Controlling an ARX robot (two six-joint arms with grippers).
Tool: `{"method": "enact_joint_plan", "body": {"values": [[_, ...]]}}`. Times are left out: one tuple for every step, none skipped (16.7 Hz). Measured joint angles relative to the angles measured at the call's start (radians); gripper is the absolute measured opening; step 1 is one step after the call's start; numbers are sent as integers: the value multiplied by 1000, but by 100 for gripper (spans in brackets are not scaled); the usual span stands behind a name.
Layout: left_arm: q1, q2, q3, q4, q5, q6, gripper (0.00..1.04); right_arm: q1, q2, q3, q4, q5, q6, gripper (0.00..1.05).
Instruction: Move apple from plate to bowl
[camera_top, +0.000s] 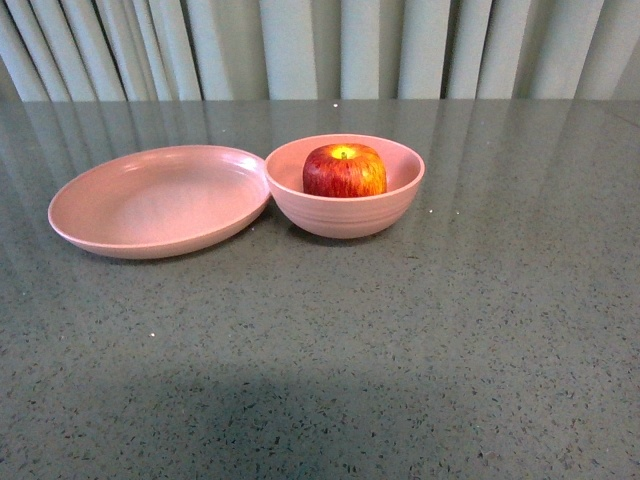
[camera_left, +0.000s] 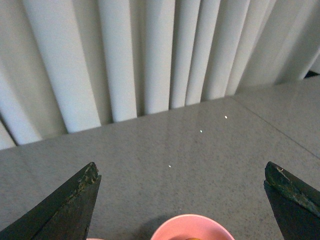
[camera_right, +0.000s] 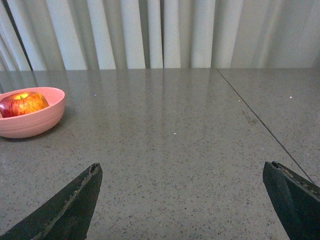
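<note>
Both grippers, left gripper and right gripper, gape wide, holding nothing; apple sits in bowl, beyond the jaws.

matte pink bowl, glossy speckled stone table

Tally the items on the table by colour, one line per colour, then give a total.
Pink: 2 (the wide, shallow matte pink plate, bare, and the deep round pink bowl beside it)
Red: 1 (the round red apple with yellow streaks, sitting inside the bowl)
Total: 3
</note>
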Motion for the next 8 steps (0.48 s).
{"method": "enact_joint_plan", "body": {"values": [[20, -53, -43, 24, -5, 6, 98, 0, 0, 0, 0, 0, 0, 98], [37, -96, -78, 37, -14, 12, 98, 0, 0, 0, 0, 0, 0, 98], [66, -160, -131, 45, -27, 26, 98, 0, 0, 0, 0, 0, 0, 98], [161, -355, -280, 18, -132, 31, 91, 0, 0, 0, 0, 0, 0, 98], [234, -591, -643, 177, -229, 29, 47, 0, 0, 0, 0, 0, 0, 98], [259, -672, -846, 244, -195, 29, 15, 0, 0, 0, 0, 0, 0, 98], [269, -703, -881, 262, -192, 29, 6, 0, 0, 0, 0, 0, 0, 98], [280, -731, -912, 274, -181, 26, 1, 0, 0, 0, 0, 0, 0, 98]]}}
